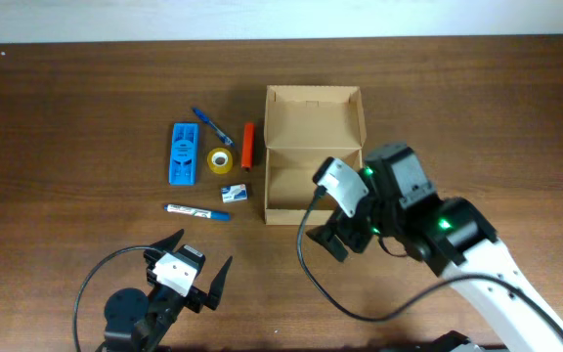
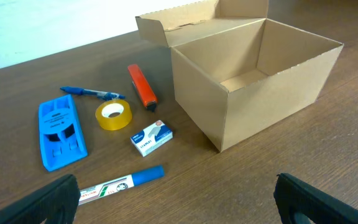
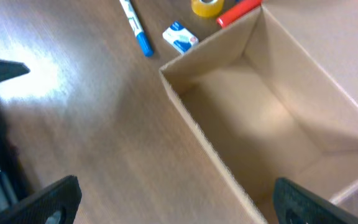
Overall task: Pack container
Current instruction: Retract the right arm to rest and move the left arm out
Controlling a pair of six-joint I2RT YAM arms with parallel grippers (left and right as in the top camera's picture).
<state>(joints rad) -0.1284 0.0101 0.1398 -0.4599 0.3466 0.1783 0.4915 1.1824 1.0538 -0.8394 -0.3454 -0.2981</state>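
Your small tan-brown cardboard box (image 1: 313,156) sits on the dark brown wooden table (image 1: 66,98), a bit right of centre in the overhead view. Its hinged flap lid is folded back on the far side, and the wrist views show plain cardboard on the inside.

Your right hand (image 3: 179,208) hangs by the near right corner of the box. It's released, with the fingers spread wide and nothing between them. Its camera looks down over that corner into the box.

Your left hand (image 1: 198,256) is well apart from everything, down near the front edge of the table. It's also released, with the fingers splayed and nothing in them. Its camera faces the stationery and the box.

All the small stuff lies on the table to the left of the box:
- a blue plastic stapler-shaped block (image 1: 183,153) lies furthest left
- a thin blue pen (image 1: 212,126) lies angled behind it
- a yellow roll of clear tape (image 1: 220,160) lies flat, just beside the block
- a red-orange stapler (image 1: 247,145) is close to the box's left wall, though I can't tell if it's touching
- a little white-and-blue cardboard packet (image 1: 234,193) sits near the front left corner of the box
- a white marker with a blue cap (image 1: 197,211) is nearest your left hand, with its cap pointing toward the box
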